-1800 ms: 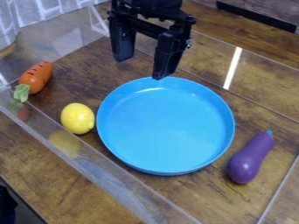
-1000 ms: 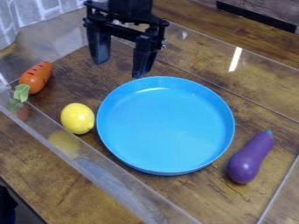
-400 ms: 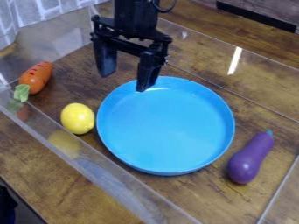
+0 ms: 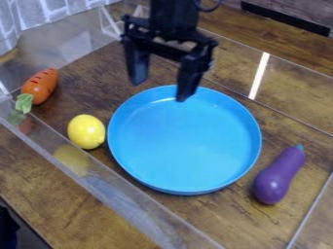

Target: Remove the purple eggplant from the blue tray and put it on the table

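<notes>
So the small glossy purple toy eggplant is already lying on the dark brown wooden plank table, just off the right edge of the big round bright blue plastic tray, stem end pointing up toward the far right. The tray itself has nothing in it, so going by how things lie, the job looks pretty much done.

The black two-fingered gripper hangs above the far-left rim of the tray, pointing straight down with its jaws spread wide and nothing between them. It's well apart from the eggplant, on the opposite side of the dish, which fits an arm that has no grab to make right now.

Other stuff around: a small yellow toy lemon sits just beside the tray's left rim, and an orange toy carrot with a green top lies further left, near the table's edge. Neither is anywhere close to the eggplant. Nothing stands between the gripper and the tray, and the table around the eggplant looks clear of clutter.
</notes>
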Robot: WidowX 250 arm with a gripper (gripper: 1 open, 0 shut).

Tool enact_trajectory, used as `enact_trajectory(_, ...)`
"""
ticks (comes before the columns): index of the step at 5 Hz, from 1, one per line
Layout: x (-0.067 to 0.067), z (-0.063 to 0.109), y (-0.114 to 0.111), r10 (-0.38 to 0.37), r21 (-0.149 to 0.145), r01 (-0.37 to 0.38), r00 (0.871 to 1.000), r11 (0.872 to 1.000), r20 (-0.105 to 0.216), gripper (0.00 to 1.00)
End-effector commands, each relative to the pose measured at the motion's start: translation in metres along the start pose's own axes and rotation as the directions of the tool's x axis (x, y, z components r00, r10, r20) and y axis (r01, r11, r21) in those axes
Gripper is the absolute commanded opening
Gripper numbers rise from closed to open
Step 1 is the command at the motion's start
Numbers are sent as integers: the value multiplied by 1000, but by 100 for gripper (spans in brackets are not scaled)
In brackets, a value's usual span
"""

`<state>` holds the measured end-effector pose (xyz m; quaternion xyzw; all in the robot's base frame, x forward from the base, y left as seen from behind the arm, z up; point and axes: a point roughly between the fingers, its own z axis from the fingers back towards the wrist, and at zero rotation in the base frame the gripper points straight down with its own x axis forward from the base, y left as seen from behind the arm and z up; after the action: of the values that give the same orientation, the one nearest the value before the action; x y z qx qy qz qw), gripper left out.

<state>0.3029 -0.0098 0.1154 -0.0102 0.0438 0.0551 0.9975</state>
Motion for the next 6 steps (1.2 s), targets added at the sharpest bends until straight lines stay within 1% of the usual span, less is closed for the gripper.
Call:
enact_trajectory(1, 1, 36, -17, -7, -2, 7, 998, 1000, 64, 100)
enact_trajectory(2, -16, 42, -8, -26, 1, 26, 998, 1000, 50, 0)
enact_trajectory(3, -26, 33, 3, -36, 7, 36, 998, 999, 44, 100)
enact_trajectory(4, -29, 35, 13, -3, 17, 2, 999, 1000, 41, 100)
enact_trajectory(5, -33, 34, 17, 5, 18, -6, 999, 1000, 48, 100)
enact_trajectory(6, -23, 34, 23, -43, 23, 42, 998, 999, 53, 100)
